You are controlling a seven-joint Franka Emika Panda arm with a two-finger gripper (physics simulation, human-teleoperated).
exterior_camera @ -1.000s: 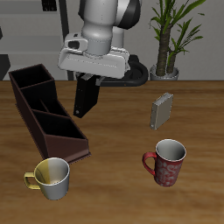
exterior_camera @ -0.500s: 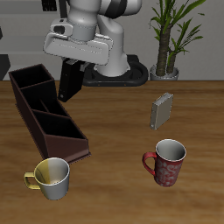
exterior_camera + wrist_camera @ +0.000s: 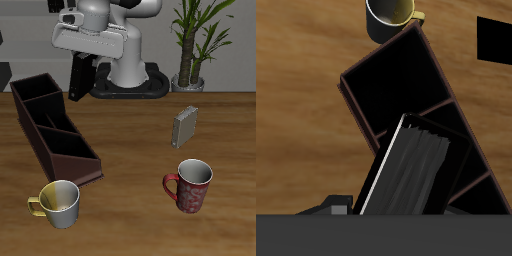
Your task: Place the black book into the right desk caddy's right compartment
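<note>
My gripper (image 3: pixel 80 60) is shut on the black book (image 3: pixel 81 78), which hangs upright in the air, its lower end above table height. It hovers just behind and beside the back end of the right desk caddy (image 3: pixel 55 135), a long dark box with a reddish-brown base. The right compartment (image 3: pixel 30 88) is the squarish section at that back end, and it looks empty. In the wrist view the black book (image 3: pixel 411 175), with its white page edge, hangs over the caddy (image 3: pixel 391 85) and hides part of its sections.
A grey book (image 3: pixel 184 126) stands upright farther along the table. A red mug (image 3: pixel 190 185) and a yellow mug (image 3: pixel 60 203) sit near the front edge. The yellow mug (image 3: pixel 391 15) is just beyond the caddy's low lip. A potted plant (image 3: pixel 195 40) stands at the back.
My gripper has carried the black book up and back, from beside the caddy's middle towards the caddy's back end. The book still hangs roughly upright. Nothing else moved.
</note>
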